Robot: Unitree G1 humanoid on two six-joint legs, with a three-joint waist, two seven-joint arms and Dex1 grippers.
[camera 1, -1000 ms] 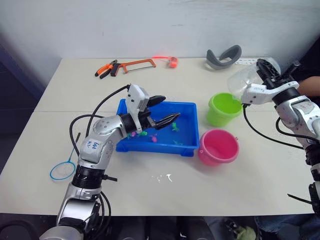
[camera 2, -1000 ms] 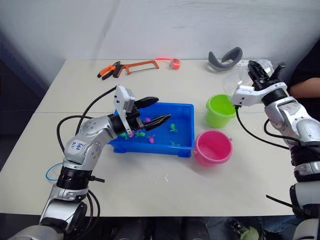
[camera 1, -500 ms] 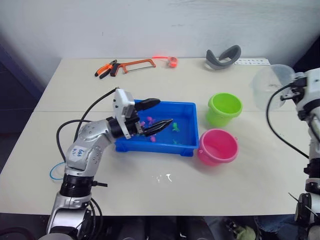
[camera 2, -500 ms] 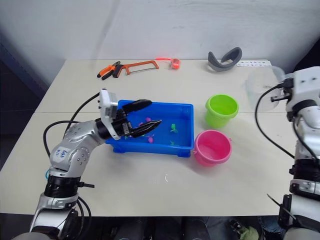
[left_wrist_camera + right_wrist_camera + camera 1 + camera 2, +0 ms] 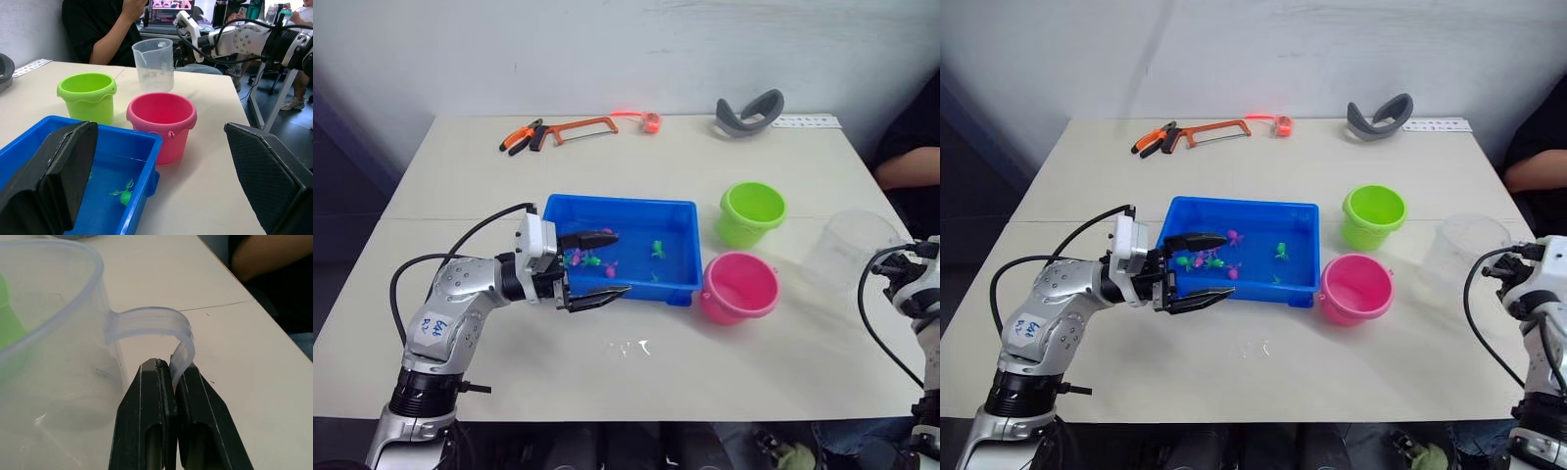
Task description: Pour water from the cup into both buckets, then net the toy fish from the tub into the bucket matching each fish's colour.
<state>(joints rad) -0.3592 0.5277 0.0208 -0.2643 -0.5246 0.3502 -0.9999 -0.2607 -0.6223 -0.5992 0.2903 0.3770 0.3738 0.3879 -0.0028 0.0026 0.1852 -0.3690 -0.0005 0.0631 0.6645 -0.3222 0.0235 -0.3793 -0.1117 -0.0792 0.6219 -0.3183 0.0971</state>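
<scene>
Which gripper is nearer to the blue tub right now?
Left. The left gripper hangs open over the tub's near left corner. The right gripper is off past both buckets at the table's right edge, shut on the cup's handle.

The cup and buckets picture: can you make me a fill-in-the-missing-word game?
1. The right hand is shut on the cup by its ____.
2. The bucket nearest the cup is ____.
3. The toy fish lie in the ____ tub.
4. The left hand is ____.

Missing words: handle, pink, blue, open
</scene>
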